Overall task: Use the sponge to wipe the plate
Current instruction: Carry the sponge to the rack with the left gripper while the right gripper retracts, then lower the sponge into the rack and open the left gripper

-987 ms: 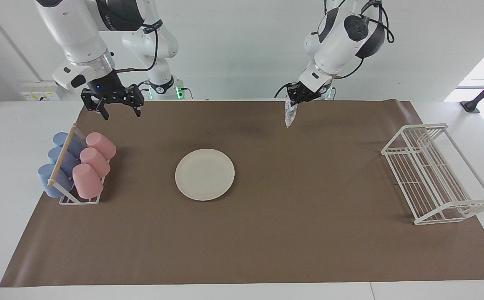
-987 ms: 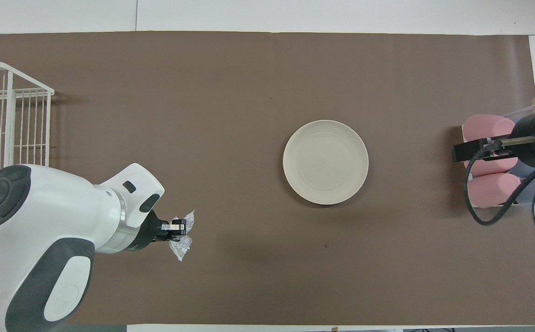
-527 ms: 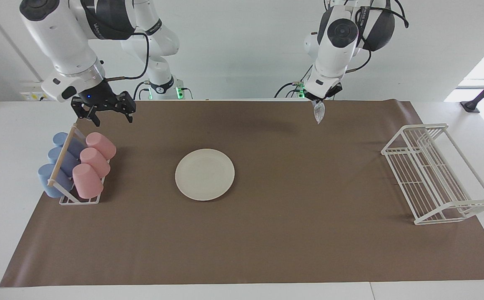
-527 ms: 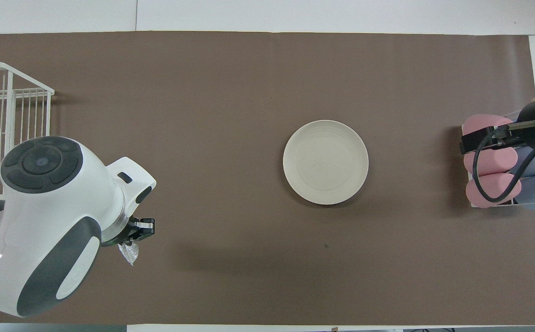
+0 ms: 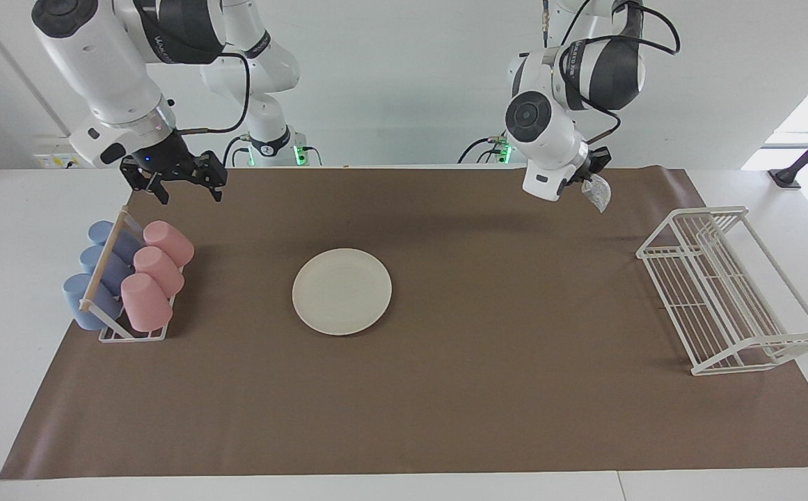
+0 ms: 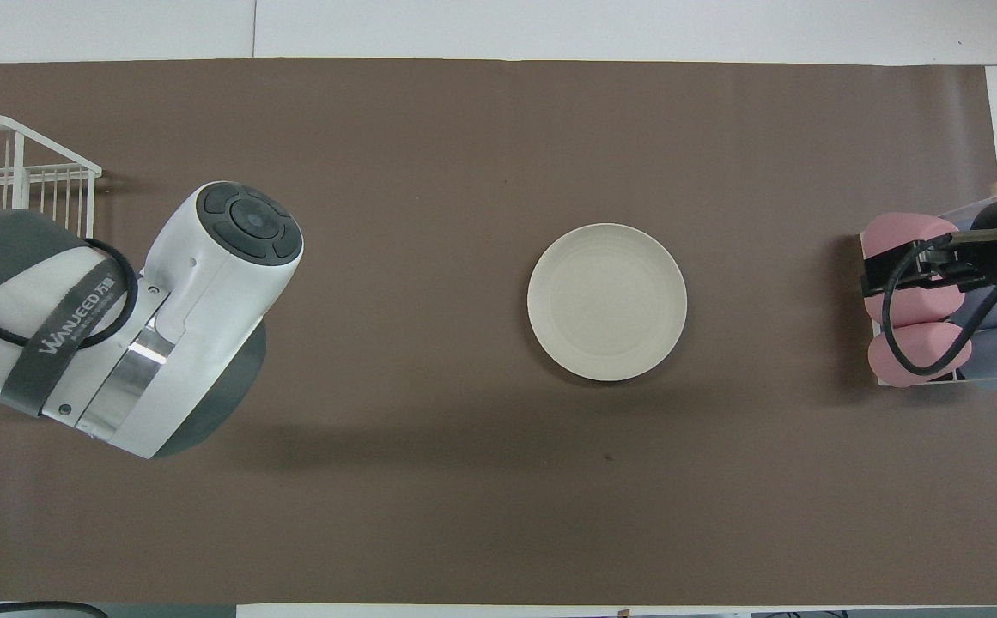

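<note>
Since the earlier frames the left arm has swung toward its own end of the table, carrying the crumpled clear plastic away from the mat's middle; the right gripper (image 5: 182, 186) has drifted a bit toward the cup rack, and the plate hasn't moved. Going across the facing view: rack of cups (image 5: 129, 278), pink & blue, lies at the right arm's end of the brown mat (image 5: 487, 390), w/ the right gripper up in the air over the mat just by the rack's robot-side end, fingers spread wide, holding nothing. Next, the plate (image 5: 342, 291) sits flat on the mat near its middle, bare, well apart from both grippers. Then the left gripper (image 5: 588, 182), mostly hidden by its own wrist, is clamped on the crumpled clear plastic, which hangs off it over the mat's robot-side edge, near the white wire rack (image 5: 731, 292) at the left arm's end. In the overhead view the left arm's body covers gripper & plastic, so neither shows there; the plate (image 6: 606, 301) is clear in mid-mat, and the right gripper (image 6: 910, 275) sits over the pink cups.
</note>
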Tool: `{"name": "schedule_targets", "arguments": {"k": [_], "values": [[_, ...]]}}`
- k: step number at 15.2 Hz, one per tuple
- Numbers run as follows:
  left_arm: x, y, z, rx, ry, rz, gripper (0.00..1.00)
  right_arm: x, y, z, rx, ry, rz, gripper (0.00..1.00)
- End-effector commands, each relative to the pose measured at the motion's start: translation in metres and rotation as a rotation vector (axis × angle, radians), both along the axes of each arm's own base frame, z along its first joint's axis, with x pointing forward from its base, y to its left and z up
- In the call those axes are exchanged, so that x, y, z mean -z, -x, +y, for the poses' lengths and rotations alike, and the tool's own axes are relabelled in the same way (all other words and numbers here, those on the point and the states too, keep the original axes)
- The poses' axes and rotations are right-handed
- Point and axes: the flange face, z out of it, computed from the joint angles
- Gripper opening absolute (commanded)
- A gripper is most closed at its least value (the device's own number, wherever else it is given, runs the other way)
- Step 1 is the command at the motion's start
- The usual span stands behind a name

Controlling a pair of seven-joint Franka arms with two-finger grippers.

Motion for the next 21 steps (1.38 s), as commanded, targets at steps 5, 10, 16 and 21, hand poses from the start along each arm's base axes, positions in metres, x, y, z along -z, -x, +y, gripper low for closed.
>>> {"name": "schedule_targets", "arguments": {"k": [5, 10, 16, 21], "values": [[0.016, -0.061, 0.048, 0.045, -0.341, -0.083, 0.0, -0.008, 0.007, -0.013, 0.043, 0.007, 0.006, 1.0], [0.052, -0.129, 0.092, 0.003, -0.441, -0.087, 0.0, -0.013, 0.017, -0.031, 0.061, -0.009, 0.039, 1.0], [0.086, -0.155, 0.12, -0.071, -0.364, -0.142, 0.0, -0.015, 0.015, -0.048, 0.031, -0.019, 0.021, 1.0], [0.095, -0.155, 0.124, -0.114, -0.345, -0.2, 0.0, -0.016, 0.015, -0.041, 0.017, -0.018, 0.019, 1.0]]}}
